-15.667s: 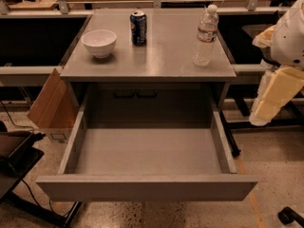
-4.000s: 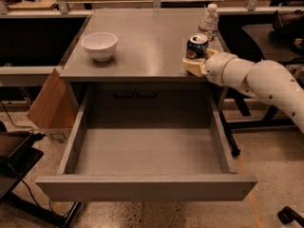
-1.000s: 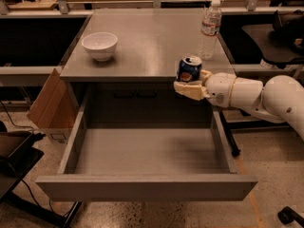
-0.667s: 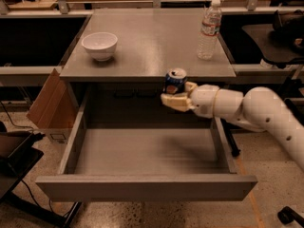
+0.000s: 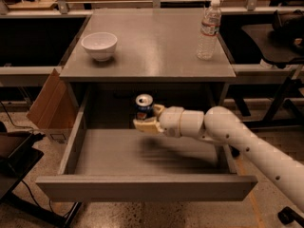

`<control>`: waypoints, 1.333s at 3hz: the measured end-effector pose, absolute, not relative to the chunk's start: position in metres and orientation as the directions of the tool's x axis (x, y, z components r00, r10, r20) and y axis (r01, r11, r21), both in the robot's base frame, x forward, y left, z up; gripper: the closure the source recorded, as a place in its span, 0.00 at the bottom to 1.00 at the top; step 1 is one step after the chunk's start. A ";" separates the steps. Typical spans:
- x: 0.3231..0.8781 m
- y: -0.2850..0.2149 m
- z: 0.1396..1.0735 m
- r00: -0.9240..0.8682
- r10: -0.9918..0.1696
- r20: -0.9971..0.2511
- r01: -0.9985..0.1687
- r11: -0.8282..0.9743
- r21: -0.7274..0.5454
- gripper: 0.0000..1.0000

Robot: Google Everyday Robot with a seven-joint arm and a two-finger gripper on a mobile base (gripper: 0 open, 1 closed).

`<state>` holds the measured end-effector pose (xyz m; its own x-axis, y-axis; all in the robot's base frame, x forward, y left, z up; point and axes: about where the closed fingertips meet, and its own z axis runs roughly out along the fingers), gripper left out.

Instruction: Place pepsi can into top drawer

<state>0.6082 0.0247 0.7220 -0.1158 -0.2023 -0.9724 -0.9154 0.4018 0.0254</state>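
Observation:
The pepsi can [image 5: 144, 107], dark blue with a silver top, is upright in my gripper [image 5: 147, 118], which is shut on it. The gripper holds the can inside the open top drawer [image 5: 142, 186], above the drawer floor toward the back middle. My white arm [image 5: 237, 137] reaches in from the right, over the drawer's right wall. The drawer is pulled fully out below the grey table [image 5: 152, 46].
A white bowl [image 5: 99, 45] stands on the table at the left. A clear water bottle [image 5: 209, 30] stands at the table's right edge. A cardboard box [image 5: 50, 106] leans by the table's left leg. A dark chair [image 5: 280, 42] is at the right.
My gripper has carried the can from the table's right front edge leftward and down, below the tabletop, into the open drawer space.

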 end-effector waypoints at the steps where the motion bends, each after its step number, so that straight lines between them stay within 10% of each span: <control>1: 0.598 0.053 0.692 -0.097 -0.232 -0.968 -0.932 0.363 0.007 1.00; 2: 0.588 0.076 0.660 -0.102 -0.259 -0.961 -0.941 0.339 0.009 1.00; 4: 0.587 0.079 0.661 -0.100 -0.257 -0.961 -0.943 0.333 0.009 0.59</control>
